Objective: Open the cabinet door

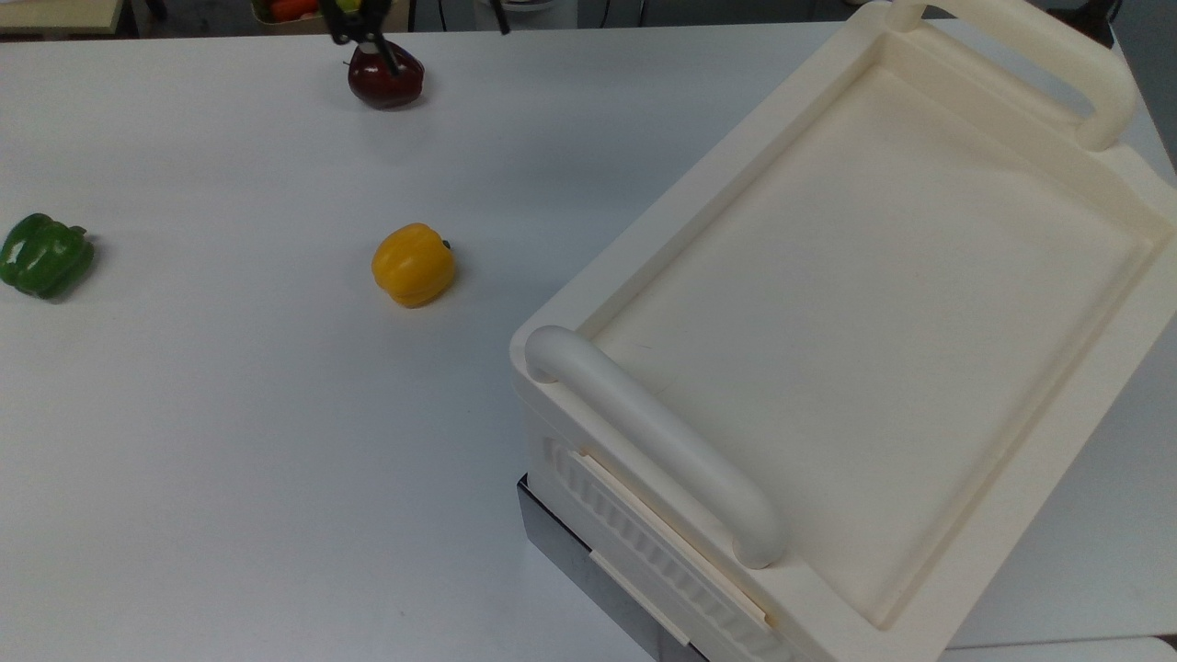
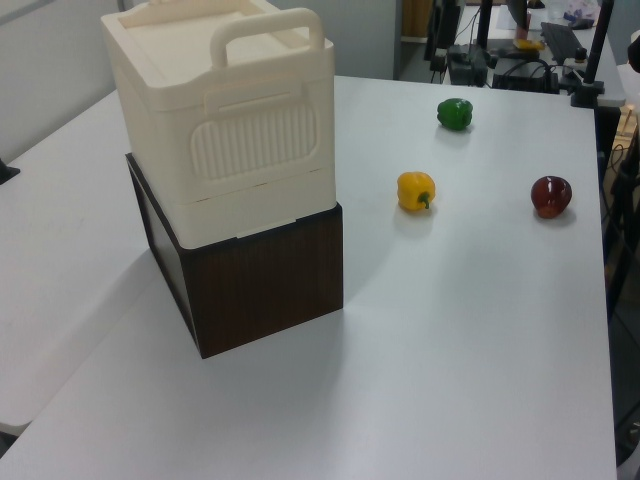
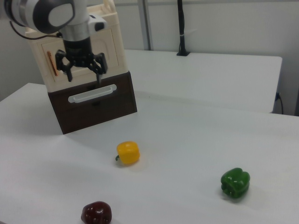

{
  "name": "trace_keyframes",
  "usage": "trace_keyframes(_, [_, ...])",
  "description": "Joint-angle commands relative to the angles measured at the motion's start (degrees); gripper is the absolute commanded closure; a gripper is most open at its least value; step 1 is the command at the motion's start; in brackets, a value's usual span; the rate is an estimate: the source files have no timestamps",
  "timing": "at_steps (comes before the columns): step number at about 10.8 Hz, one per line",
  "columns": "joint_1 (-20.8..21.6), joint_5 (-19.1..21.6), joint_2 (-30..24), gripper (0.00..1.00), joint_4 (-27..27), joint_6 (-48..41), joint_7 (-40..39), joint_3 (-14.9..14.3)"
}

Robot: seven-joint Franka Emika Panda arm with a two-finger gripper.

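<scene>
Arm reaching down, pincer [image 3: 83, 71] spread wide and empty, hanging before the cabinet door [image 3: 77, 55]

No text, label or number is legible

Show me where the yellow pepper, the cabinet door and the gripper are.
yellow pepper [image 1: 413, 265]: top view, middle of its body.
cabinet door [image 3: 46, 63]: right view, cream panel beside the copper plate.
gripper [image 3: 84, 70]: right view, between its fingers.
</scene>
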Motion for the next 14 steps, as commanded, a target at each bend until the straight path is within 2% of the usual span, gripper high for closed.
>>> trace_keyframes(1, [4.5,0.6,0.7,0.00,-0.1,6.4,-2.6,2.3])
trace_keyframes(7, [14.2,-1.4,4.1,0.00,0.1,19.9,-1.7,2.2])
trace_keyframes(8, [14.8,-1.5,4.9,0.15,0.1,21.0,-0.8,2.2])
trace_keyframes(9, [15.4,-1.5,5.5,0.24,0.1,23.2,0.3,2.2])
trace_keyframes(10, [15.8,-1.5,5.8,0.25,0.1,24.9,1.0,2.3])
trace_keyframes(11, [16.3,-1.5,5.9,0.33,0.1,25.3,1.2,2.4])
trace_keyframes(12, [16.4,-1.6,6.6,0.48,0.1,26.0,1.2,2.4])
trace_keyframes(14, [17.5,-1.6,6.8,0.48,0.3,28.4,1.9,2.5])
